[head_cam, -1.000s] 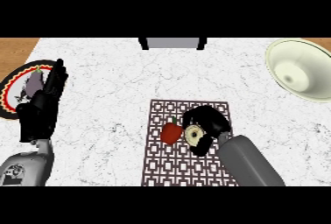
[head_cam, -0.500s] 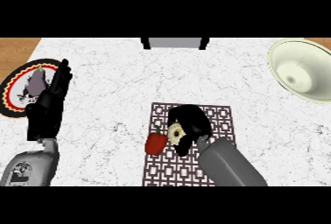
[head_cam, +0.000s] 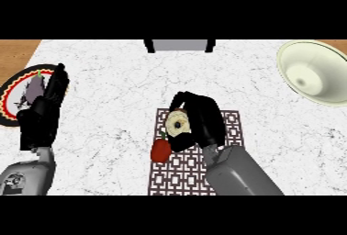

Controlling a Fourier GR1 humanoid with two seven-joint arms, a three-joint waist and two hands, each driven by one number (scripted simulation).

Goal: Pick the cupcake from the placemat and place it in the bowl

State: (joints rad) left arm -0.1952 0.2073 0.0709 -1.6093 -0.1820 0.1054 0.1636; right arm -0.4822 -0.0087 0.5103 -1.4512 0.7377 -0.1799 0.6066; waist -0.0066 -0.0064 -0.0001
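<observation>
curling round the cupcake (head_cam: 180, 126), the right robot hand (head_cam: 203, 118) lies over the upper left part of the placemat (head_cam: 186, 176), near the middle of the table (head_cam: 122, 82). its fingers and thumb are bent around the cake and pinch it from the 3 o'clock side. the pale round top shows at the 9 o'clock side of the palm, and a red bell pepper, separate from the cake, lies toward 7 o'clock. the cake seems tilted and not upright. whether it is already lifted from the mat or rests on it, the steep view does not tell.

the left robot hand (head_cam: 42, 112) is at 9 o'clock of the view, spread with straight fingers, resting partly over a plate (head_cam: 12, 98) with a patterned rim. it holds nothing.

the bowl (head_cam: 318, 69) stands at about 2 o'clock from the cupcake, well apart, near the far right corner of the table.

a cupcake is most likely light, soft and easy to crush. the top will probably smear or break if fingers press on it, and the crumb gives way under a squeeze. the paper cup is the better place to take hold, low on its sides, with the thumb opposite to the fingers. because the cake looks tilted in the grasp, it could slip or roll on the way. it seems wise to carry it level and to lower it deep into the bowl before the fingers open.
</observation>
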